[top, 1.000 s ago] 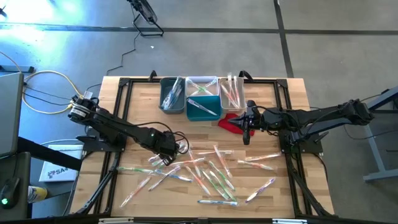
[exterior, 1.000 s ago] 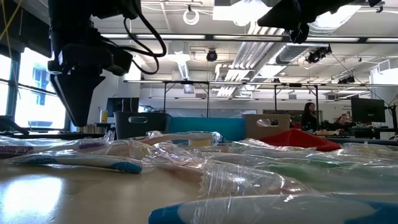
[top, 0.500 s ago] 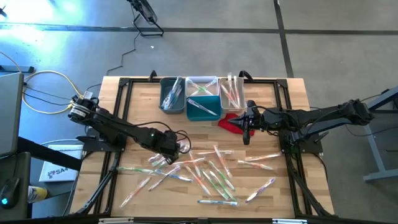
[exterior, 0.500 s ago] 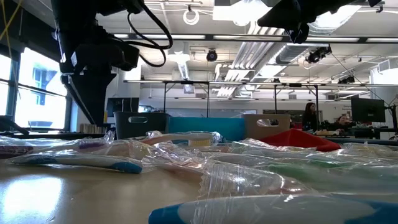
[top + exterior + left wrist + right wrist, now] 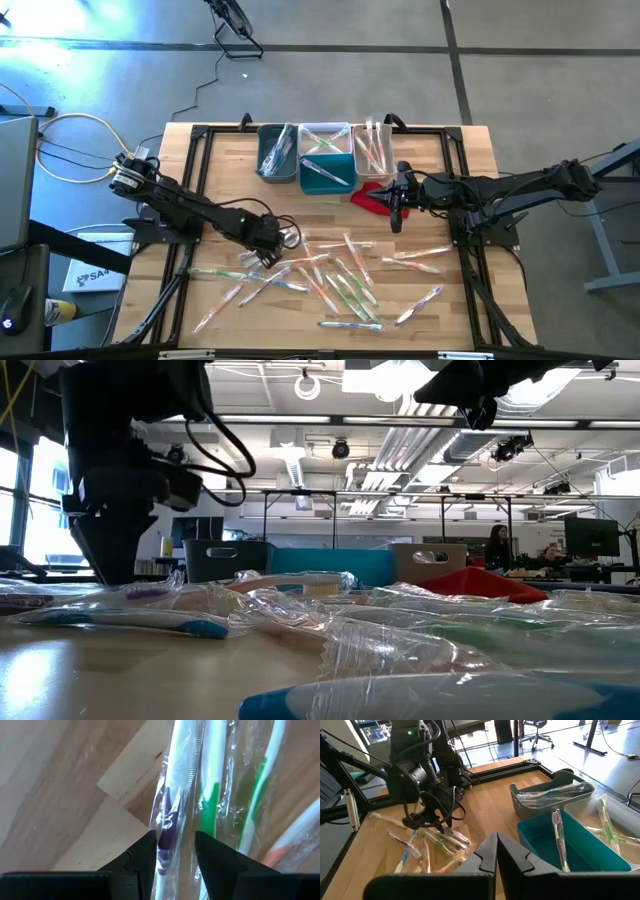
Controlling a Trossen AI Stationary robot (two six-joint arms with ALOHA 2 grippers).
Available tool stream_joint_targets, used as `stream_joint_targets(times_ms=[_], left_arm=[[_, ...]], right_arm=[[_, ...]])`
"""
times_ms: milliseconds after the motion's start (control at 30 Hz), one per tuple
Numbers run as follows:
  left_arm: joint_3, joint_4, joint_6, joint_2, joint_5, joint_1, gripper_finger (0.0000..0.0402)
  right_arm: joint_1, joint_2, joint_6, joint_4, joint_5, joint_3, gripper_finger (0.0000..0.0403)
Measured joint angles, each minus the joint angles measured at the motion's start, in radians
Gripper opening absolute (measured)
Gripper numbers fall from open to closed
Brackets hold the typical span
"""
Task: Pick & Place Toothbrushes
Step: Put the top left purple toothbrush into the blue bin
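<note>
Left gripper (image 5: 172,851) low, jaws slightly apart; right gripper (image 5: 496,851) raised, jaws closed.

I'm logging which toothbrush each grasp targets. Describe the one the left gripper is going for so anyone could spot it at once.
On the wooden table, find the loose pile of wrapped toothbrushes in front of the bins. At its left edge the left gripper is open and straddles one clear-wrapped toothbrush. That one has a white handle with a purple grip, while the neighbours beside it carry green.
</note>
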Motion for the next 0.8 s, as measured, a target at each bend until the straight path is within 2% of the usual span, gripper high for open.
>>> stream_joint_targets(times_ms=[533, 800], left_arm=[[-0.019, 0.0, 0.004, -0.001, -0.005, 0.0, 0.0131], [-0.021, -0.004, 0.004, -0.001, -0.042, 0.0, 0.0131]], right_arm=[[0.0, 0.0, 0.0, 0.001, 0.0, 0.0, 0.0005], [0.0, 0.0, 0.0, 0.001, 0.0, 0.0, 0.0005]])
